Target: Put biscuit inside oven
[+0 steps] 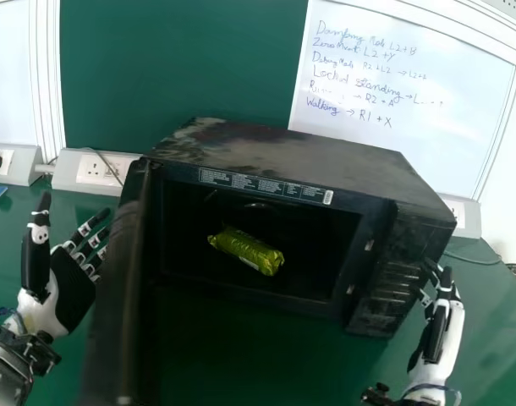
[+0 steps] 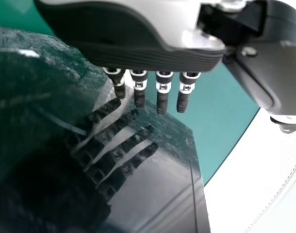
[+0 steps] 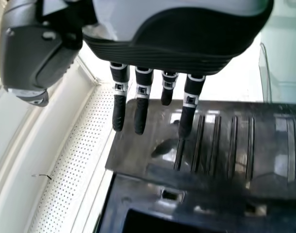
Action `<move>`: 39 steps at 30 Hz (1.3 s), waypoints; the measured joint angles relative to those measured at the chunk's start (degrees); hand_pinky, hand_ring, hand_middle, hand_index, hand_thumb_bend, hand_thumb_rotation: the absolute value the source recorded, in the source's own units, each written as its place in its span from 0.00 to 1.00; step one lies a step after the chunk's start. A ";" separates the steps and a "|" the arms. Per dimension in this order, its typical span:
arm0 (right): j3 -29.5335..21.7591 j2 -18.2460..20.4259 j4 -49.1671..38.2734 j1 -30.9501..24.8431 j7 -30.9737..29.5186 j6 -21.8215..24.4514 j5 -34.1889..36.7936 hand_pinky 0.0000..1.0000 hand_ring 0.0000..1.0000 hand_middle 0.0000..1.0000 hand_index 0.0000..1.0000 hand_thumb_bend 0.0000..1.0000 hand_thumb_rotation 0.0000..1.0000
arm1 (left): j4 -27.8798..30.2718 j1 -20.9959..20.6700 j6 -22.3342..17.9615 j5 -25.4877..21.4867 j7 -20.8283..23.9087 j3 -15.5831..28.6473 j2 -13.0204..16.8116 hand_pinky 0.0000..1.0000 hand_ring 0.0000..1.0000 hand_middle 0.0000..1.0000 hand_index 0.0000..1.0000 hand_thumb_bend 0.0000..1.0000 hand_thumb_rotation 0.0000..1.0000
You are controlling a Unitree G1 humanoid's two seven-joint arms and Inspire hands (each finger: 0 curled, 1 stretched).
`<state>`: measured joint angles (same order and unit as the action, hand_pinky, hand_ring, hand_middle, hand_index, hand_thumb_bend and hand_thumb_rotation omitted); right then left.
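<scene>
Since the biscuit [image 1: 248, 250] is lying inside the oven [image 1: 317, 161], I'm planning a slow, flat-palmed push on the door [image 1: 112, 304]. Left hand [image 1: 70, 292] and right hand [image 1: 437, 328] are hanging released.

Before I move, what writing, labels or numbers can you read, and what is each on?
Handwritten on the whiteboard, top to bottom:
"L2+B", opening words unclear.
"L2+Y", opening words unclear.
"R2+L2 →", opening and ending unclear.
"Locked Standing →", ending unclear.
"R2+A", opening unclear.
"Walking → R1+X".
The printed label strip above the opening of the oven: too small to read.
</scene>
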<state>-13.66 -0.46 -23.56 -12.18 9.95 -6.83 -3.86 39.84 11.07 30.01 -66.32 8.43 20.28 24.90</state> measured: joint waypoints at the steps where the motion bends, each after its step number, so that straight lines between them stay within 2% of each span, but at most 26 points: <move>1: -0.42 -0.37 -0.19 -0.02 -0.32 0.49 0.00 0.70 0.76 0.75 0.72 0.82 0.36 | 0.00 0.01 0.01 0.09 -0.06 -0.21 -0.01 1.00 0.98 0.96 0.97 0.21 0.25; 7: -1.63 -2.96 -1.47 -1.25 -3.81 2.08 0.82 0.64 0.73 0.74 0.71 0.80 0.32 | -0.08 -0.16 0.39 0.16 -0.10 -0.72 -0.18 1.00 0.96 0.95 0.96 0.21 0.25; 10: -2.04 -4.43 -1.53 -2.29 -4.99 2.06 0.63 0.64 0.73 0.74 0.71 0.79 0.31 | -0.30 -0.27 0.62 0.39 -0.74 -0.75 -0.14 1.00 0.96 0.94 0.96 0.21 0.30; 16: -3.82 -6.14 -0.19 -2.61 -6.23 0.47 1.00 0.67 0.73 0.73 0.71 0.81 0.32 | -1.35 -1.27 1.36 1.06 -1.95 -1.50 -0.10 1.00 0.93 0.91 0.96 0.25 0.30; 17: -4.28 -6.31 0.02 -2.61 -6.42 0.45 1.37 0.60 0.69 0.74 0.71 0.81 0.32 | -1.42 -1.35 1.48 1.50 -2.11 -1.69 -0.10 1.00 0.93 0.91 0.96 0.26 0.29; 21: -5.67 -6.67 0.25 -2.61 -6.47 0.57 1.85 0.57 0.68 0.75 0.71 0.81 0.31 | -1.85 -1.80 1.92 2.07 -2.24 -2.10 -0.21 1.00 0.92 0.90 0.94 0.31 0.27; 24: -6.59 -7.00 0.22 -2.61 -6.53 1.25 2.00 0.38 0.50 0.76 0.71 0.79 0.28 | -2.17 -2.49 2.19 2.16 -2.24 -2.84 -0.71 1.00 0.92 0.90 0.91 0.32 0.26; 25: -6.78 -7.10 0.23 -2.62 -6.56 1.32 2.01 0.39 0.51 0.76 0.71 0.79 0.28 | -2.51 -2.81 2.21 2.25 -2.42 -2.97 -0.77 1.00 0.92 0.90 0.90 0.32 0.26; 28: -7.44 -7.86 0.34 -2.63 -7.06 1.29 2.02 0.50 0.63 0.76 0.71 0.80 0.28 | -4.13 -4.03 2.22 2.94 -3.85 -3.57 -0.96 0.96 0.90 0.88 0.87 0.36 0.22; 30: -7.90 -8.31 0.61 -2.65 -7.39 1.24 2.04 0.53 0.65 0.76 0.71 0.80 0.28 | -5.27 -5.22 2.24 4.08 -4.29 -4.32 -1.67 0.95 0.89 0.87 0.87 0.35 0.19; 31: -8.03 -8.42 0.68 -2.66 -7.55 1.20 2.04 0.46 0.59 0.76 0.71 0.80 0.29 | -5.73 -5.81 2.24 4.54 -4.44 -4.76 -1.94 0.94 0.88 0.86 0.87 0.36 0.17; 32: -8.09 -8.52 0.73 -2.67 -7.61 1.19 2.04 0.50 0.62 0.76 0.71 0.80 0.29 | -6.21 -6.30 2.23 5.41 -5.02 -5.37 -2.14 0.93 0.87 0.85 0.86 0.37 0.17; 34: -8.18 -8.61 0.74 -2.67 -7.64 1.15 2.04 0.51 0.63 0.76 0.71 0.80 0.30 | -6.62 -7.22 2.24 6.66 -5.61 -6.21 -2.44 0.90 0.85 0.83 0.85 0.39 0.14; 35: -8.27 -8.67 0.83 -2.67 -7.64 1.02 2.00 0.57 0.67 0.75 0.71 0.80 0.30 | -6.89 -7.71 2.21 7.37 -6.50 -6.77 -2.56 0.89 0.85 0.83 0.84 0.40 0.13; 39: -8.49 -9.03 1.34 -2.67 -8.10 0.71 2.01 0.60 0.69 0.75 0.71 0.80 0.30 | -9.07 -9.63 2.08 9.84 -9.52 -8.21 -3.21 0.86 0.82 0.80 0.79 0.47 0.13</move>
<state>-22.15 -9.50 -22.22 -14.85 1.85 -6.12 -1.84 30.77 1.44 32.09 -56.48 -1.09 12.07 21.68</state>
